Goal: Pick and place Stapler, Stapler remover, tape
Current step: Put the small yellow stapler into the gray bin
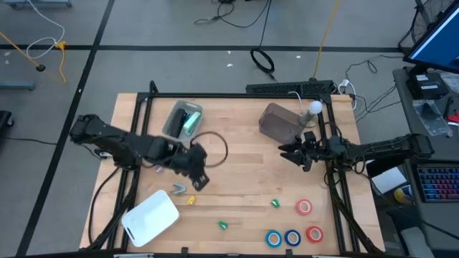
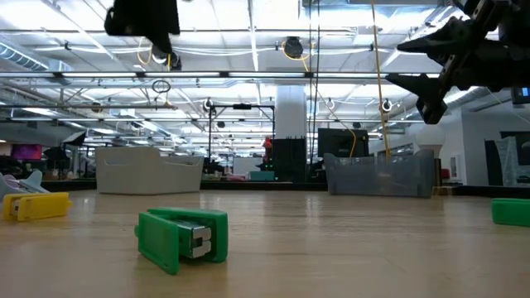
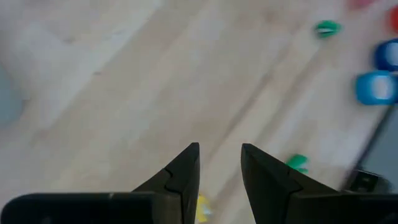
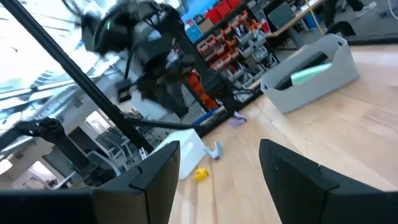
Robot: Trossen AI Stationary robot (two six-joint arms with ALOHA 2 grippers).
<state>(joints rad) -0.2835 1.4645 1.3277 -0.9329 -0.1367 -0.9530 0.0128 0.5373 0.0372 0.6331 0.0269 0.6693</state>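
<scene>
Both robot arms are black all over. The left arm (image 1: 118, 143) is thick and bumpy, made of chunky round parts joined together. At its end sits the left gripper (image 3: 220, 163), with two black fingers (image 3: 180, 177) shaped like pointy wedges. Behind the fingers is a flat black bar. The right arm (image 1: 387, 147) is thick and bumpy too. The right gripper (image 4: 217, 163) at its tip has two wide, flat black fingers (image 4: 158, 171) with smooth sides, and from above they look spiky.
</scene>
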